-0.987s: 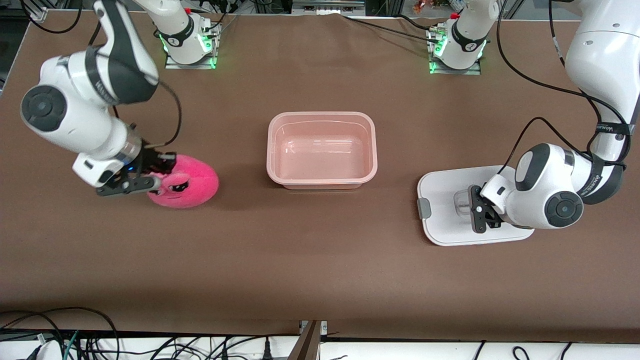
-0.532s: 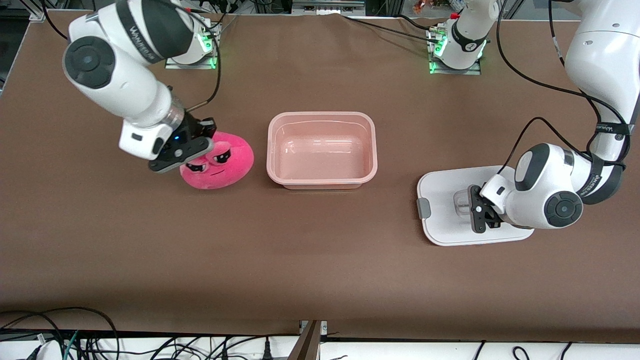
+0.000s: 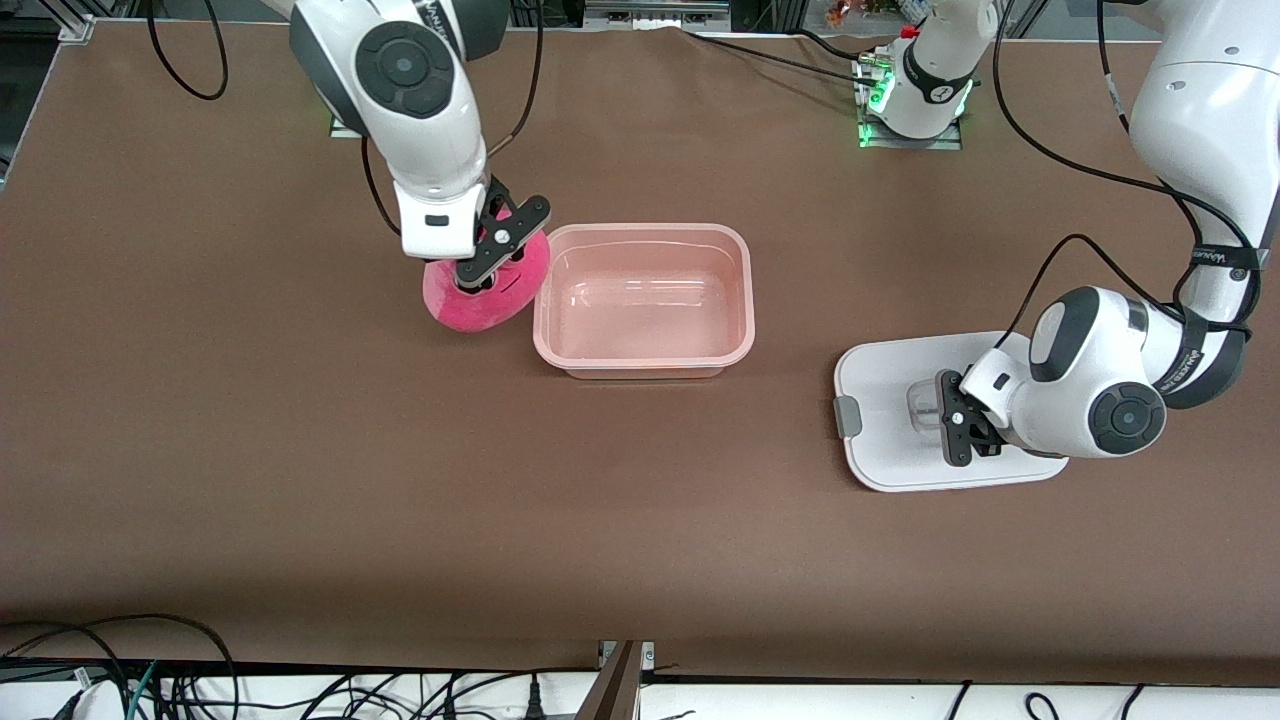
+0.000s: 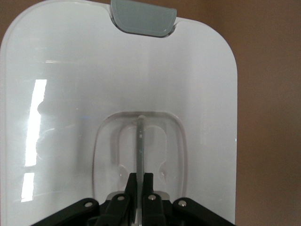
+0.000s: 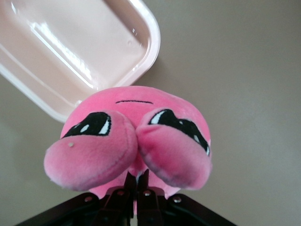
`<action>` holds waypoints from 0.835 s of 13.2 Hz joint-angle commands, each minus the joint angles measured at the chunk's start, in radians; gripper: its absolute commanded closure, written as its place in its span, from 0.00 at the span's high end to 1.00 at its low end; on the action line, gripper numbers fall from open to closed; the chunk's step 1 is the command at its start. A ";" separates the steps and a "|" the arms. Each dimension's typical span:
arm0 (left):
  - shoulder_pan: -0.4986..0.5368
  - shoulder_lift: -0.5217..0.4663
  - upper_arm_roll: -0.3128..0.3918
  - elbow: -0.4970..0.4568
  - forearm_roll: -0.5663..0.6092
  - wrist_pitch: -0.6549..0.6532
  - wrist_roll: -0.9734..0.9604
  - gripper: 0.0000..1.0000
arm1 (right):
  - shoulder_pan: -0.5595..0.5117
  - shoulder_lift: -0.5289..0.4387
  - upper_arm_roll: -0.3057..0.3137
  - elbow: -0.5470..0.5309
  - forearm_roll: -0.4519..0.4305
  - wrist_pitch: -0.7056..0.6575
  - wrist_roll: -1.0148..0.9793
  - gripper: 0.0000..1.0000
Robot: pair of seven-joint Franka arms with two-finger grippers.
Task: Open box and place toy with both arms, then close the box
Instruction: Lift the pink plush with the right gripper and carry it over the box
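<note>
White "WANREN" arm lettering, perhaps.

We see the box, a rounded-rectangular tub of translucent pink plastic, standing open and empty at the middle of the table; its white lid is held up off the table by the left gripper, well apart from the tub toward the left arm's end and nearer the front camera, with a grey clip at one short edge and a clear handle at its centre; the toy, a bright pink plush blob with two bulging sleepy black-and-white eyes, hangs lifted just beside the tub's rim at the right arm's end.
</note>
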 commanded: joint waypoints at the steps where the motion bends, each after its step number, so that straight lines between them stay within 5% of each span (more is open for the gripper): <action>1: -0.005 -0.020 0.003 -0.013 0.025 0.008 0.016 0.02 | 0.028 0.008 -0.003 0.024 -0.032 -0.035 -0.066 0.00; 11: -0.003 -0.020 0.003 -0.013 0.025 0.014 0.016 0.02 | 0.226 0.107 -0.004 0.050 -0.146 0.018 0.087 0.00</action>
